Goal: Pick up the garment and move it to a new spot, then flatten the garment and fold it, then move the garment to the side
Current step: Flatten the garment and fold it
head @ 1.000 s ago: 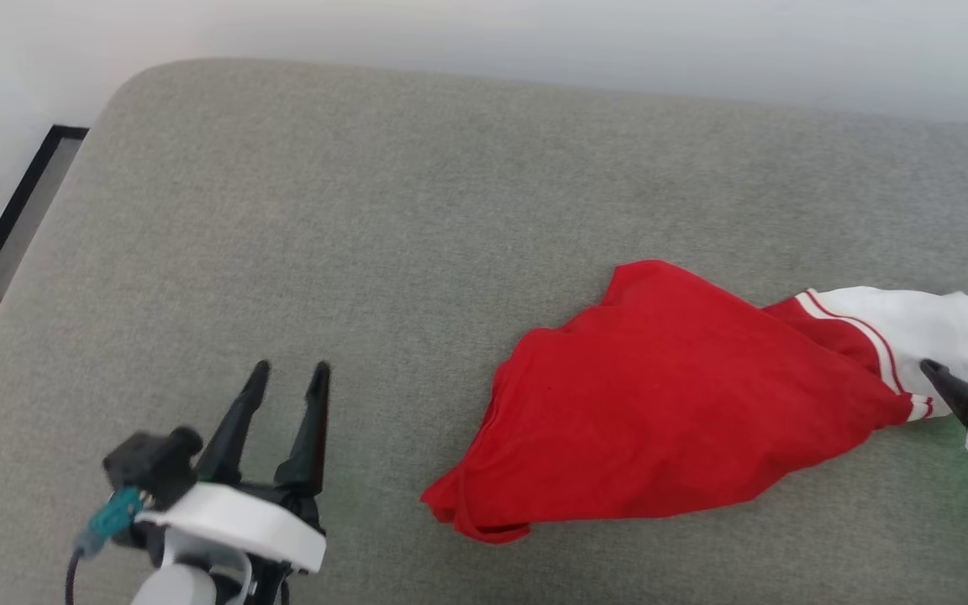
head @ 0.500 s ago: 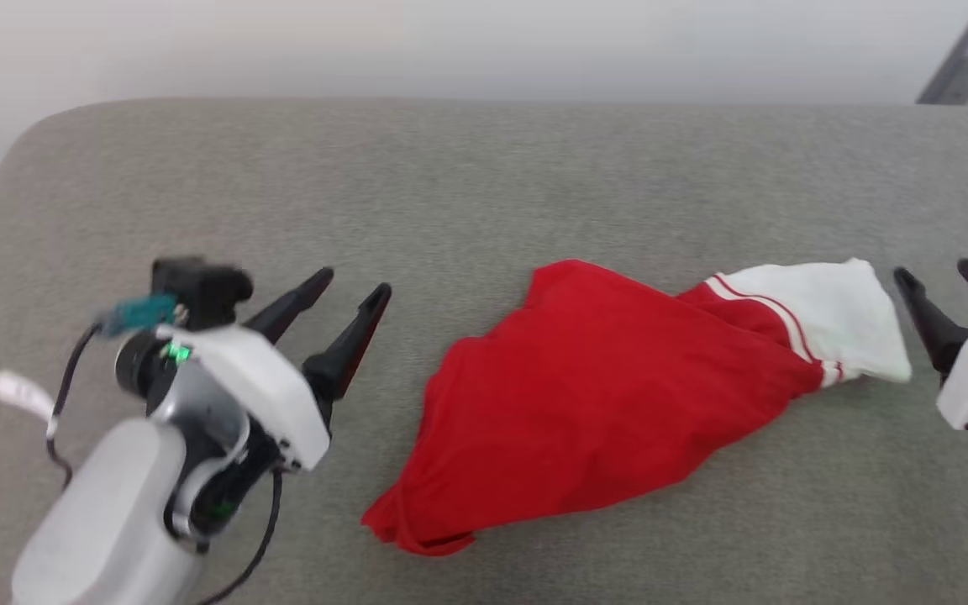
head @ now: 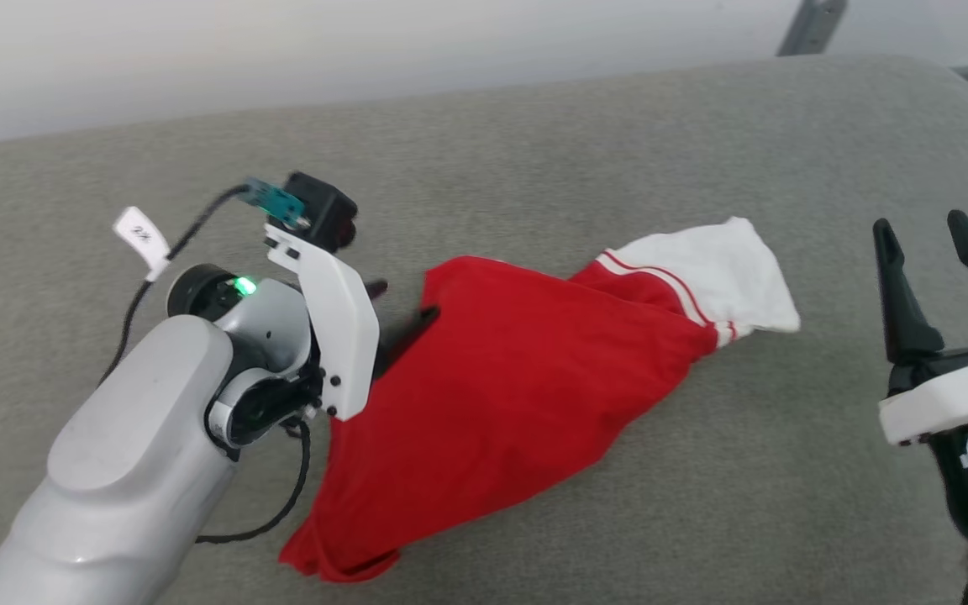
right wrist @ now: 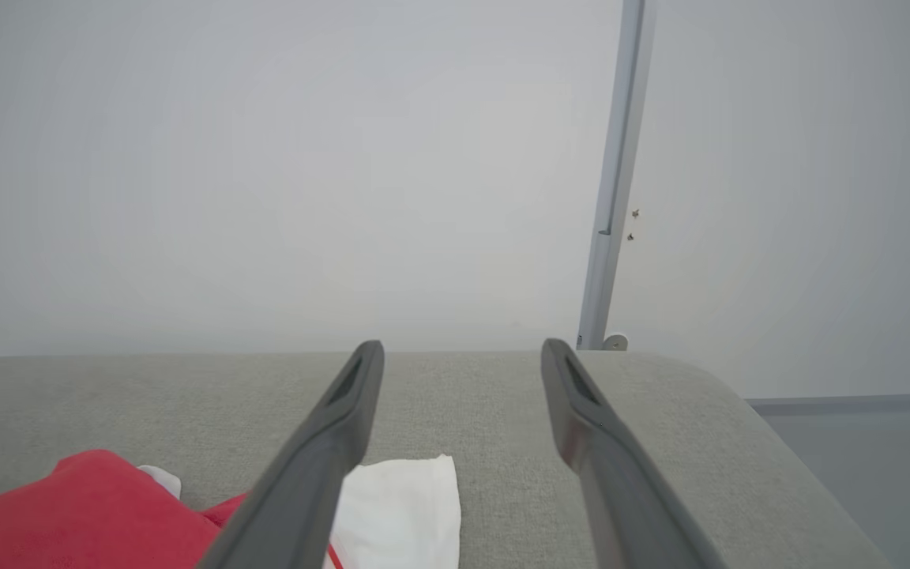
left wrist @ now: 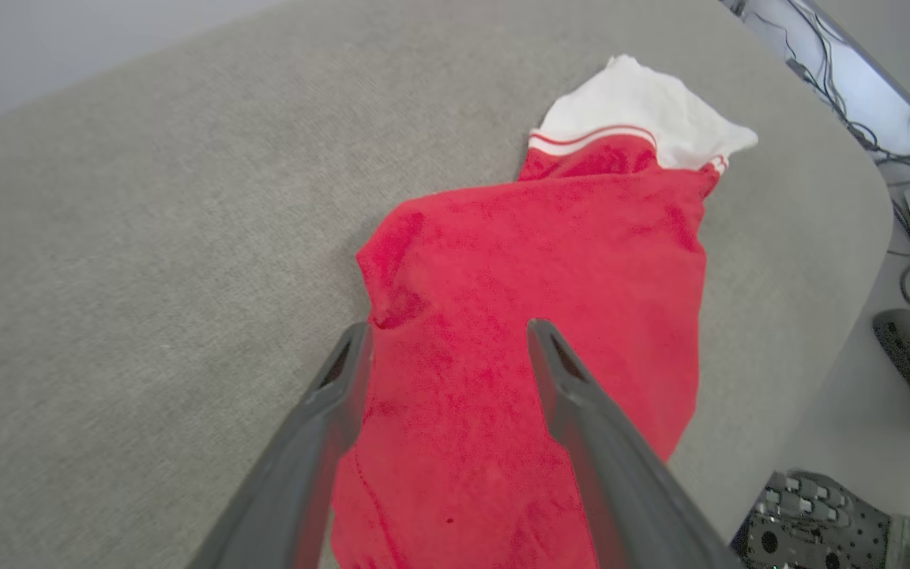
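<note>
My left gripper (left wrist: pixel 449 332) hangs wide open and empty over the garment (head: pixel 518 378), which is bunched on the grey cushion (head: pixel 534 151). My right gripper (head: pixel 921 225) (also spread, empty) stands apart. If I pinch only one layer, I risk dragging it into worse creases.

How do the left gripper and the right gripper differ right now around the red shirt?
The left gripper hangs over the garment's red body; the right gripper stands clear of it, beyond the white sleeve, over bare cushion. The left points across it; the right toward the wall. Both are open, holding nothing.
</note>
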You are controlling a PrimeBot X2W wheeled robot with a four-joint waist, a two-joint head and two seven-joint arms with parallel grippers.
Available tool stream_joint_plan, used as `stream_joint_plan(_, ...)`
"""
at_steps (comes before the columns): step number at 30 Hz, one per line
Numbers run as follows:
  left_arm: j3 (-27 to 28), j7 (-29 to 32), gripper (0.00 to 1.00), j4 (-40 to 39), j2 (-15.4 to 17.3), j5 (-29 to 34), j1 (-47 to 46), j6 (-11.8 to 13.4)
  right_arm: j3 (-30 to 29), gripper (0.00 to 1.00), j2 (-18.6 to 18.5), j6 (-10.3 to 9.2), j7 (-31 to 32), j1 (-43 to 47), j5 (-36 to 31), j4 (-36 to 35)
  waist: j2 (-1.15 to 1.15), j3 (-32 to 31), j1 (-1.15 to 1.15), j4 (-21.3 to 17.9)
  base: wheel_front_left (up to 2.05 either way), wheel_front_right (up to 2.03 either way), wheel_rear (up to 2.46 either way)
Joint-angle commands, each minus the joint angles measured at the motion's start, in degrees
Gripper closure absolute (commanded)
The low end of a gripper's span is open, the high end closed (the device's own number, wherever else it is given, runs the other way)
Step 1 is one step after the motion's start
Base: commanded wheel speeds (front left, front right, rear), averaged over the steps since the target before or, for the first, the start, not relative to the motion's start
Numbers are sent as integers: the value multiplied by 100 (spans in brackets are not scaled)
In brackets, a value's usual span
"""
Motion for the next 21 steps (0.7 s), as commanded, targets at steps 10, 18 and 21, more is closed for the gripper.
stream_joint_plan(10, -502, 1206, 0, 1006, -125, 55, -272, 304, 45, 0, 499, -2, -317, 192, -179, -15, 0, 199, 0, -557, 0, 0, 0)
stream_joint_plan(18, -875, 1391, 31, 1801, -325, 261, -231, 335, 179, 0, 591, -2, -380, 127, -29, -183, 0, 356, 0, -653, 0, 0, 0)
stream_joint_plan(21, -944, 1294, 100, 2038, -414, 277, -246, 243, 181, 0, 582, -2, -396, 105, -5, -205, 0, 387, 0, -625, 0, 0, 0)
